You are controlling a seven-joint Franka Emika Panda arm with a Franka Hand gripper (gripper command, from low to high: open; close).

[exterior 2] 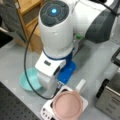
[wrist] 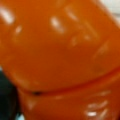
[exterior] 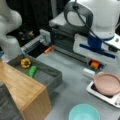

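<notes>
Gripper (exterior: 95,64): high over desk (exterior: 72,82), beside pink bowl (exterior: 108,83).
Fingers: closed on the orange object.
Orange object (wrist: 62,55): fills wrist view, glossy.
Teal bowl (exterior 2: 29,79): away from the arm's base.

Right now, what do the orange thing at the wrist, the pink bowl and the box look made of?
Orange thing: glossy, probably plastic; bright highlights and a moulded seam fill the wrist view. Pink bowl: matte, smooth, likely plastic or silicone; no glare in both front views. Box: wood or wood veneer, satin; pale grain in a front view. The gripper itself is hidden below the arm in only one front view.
</notes>
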